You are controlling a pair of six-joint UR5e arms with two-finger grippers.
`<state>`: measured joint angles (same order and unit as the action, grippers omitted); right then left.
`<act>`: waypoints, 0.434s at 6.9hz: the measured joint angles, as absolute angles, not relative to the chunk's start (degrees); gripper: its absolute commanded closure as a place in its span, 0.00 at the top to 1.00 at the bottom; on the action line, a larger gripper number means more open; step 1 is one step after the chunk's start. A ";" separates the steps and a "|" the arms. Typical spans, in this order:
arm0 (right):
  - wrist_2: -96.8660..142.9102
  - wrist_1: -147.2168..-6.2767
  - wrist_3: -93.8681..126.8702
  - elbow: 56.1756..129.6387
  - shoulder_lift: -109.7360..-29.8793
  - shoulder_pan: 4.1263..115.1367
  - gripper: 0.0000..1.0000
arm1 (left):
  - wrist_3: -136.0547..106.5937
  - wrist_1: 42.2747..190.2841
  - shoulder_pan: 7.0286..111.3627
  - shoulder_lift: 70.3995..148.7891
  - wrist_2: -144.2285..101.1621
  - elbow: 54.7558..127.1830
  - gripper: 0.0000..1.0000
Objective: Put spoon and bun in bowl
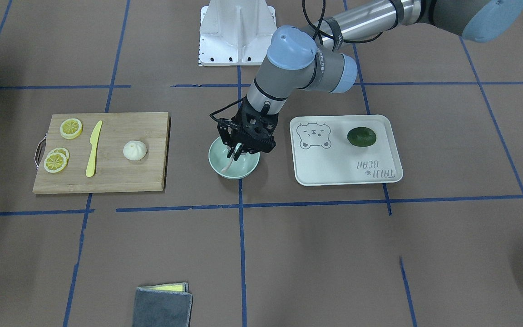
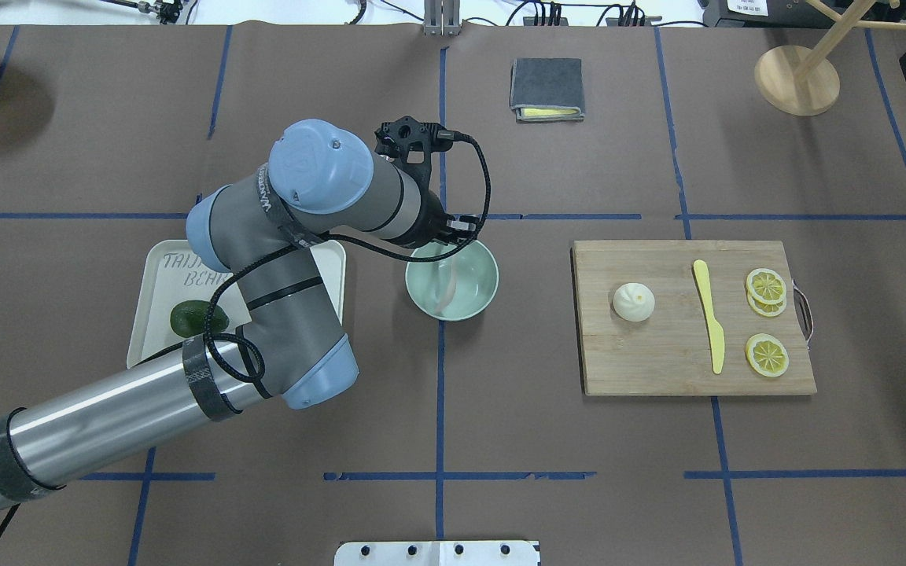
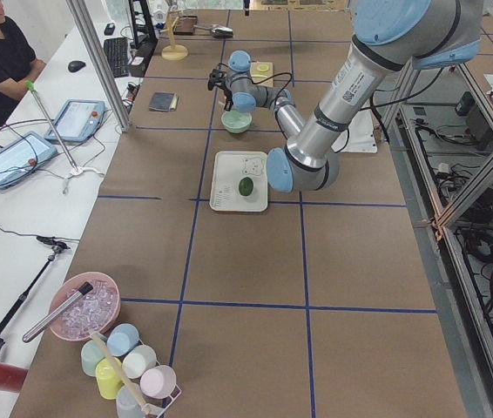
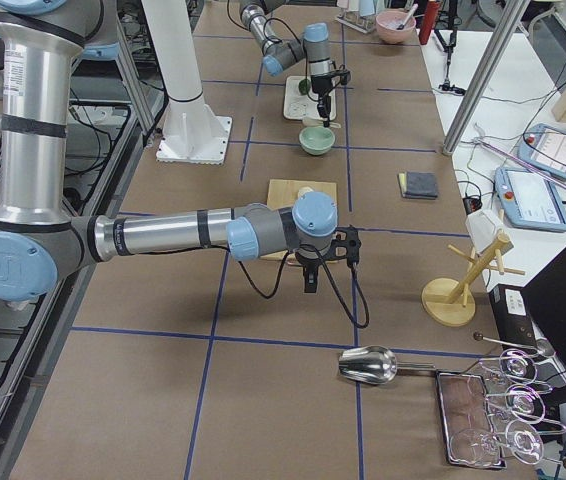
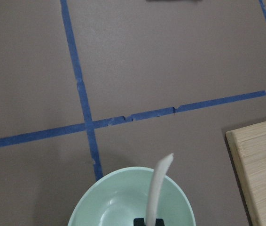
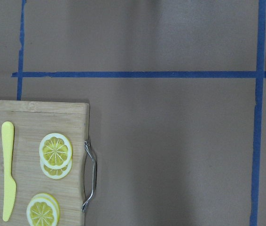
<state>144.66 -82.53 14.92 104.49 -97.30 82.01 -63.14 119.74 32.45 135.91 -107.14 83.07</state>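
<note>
Left tool (image 1: pixel 238 152): positioned over the bowl (image 1: pixel 214 160) and pointing down into it, jaws set narrow and clamped on the upper end of the spoon (image 1: pixel 229 164). The spoon hangs tilted from that grip, its lower end down inside the bowl; the views do not settle whether it touches the bottom. The bowl stands upright on the bench (image 1: pixel 288 254) beside a crossing of blue tape lines, between the two carriers noted below. Right tool (image 4: pixel 309 285): hangs above the bench near the handled end of the cutting board (image 1: pixel 107 181); it shows only in the side view and I cannot tell how its jaws stand. The bun (image 1: pixel 135 150) sits upright on the cutting board, on the part of the board nearest the bowl, well apart from both tools. On the same board lie a yellow knife (image 1: pixel 94 148) and lemon slices (image 1: pixel 71 128) beyond it. On the bowl's other side is a white bear-printed tray (image 1: pixel 334 170) holding a dark green avocado (image 1: pixel 361 136). A folded grey cloth (image 1: pixel 162 306) lies near the operators' edge of the bench.
</note>
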 measured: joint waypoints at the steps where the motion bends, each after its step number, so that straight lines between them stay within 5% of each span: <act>1: 144.67 -82.53 14.90 104.49 -97.27 81.80 1.00 | -63.16 120.34 31.92 135.73 -106.29 82.97 0.85; 3: 144.61 -82.51 15.52 104.80 -96.53 79.76 1.00 | -63.36 120.83 31.68 134.62 -105.04 83.55 0.79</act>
<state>144.61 -82.51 15.52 104.80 -96.53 79.76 -63.36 120.83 31.68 134.62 -105.04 83.55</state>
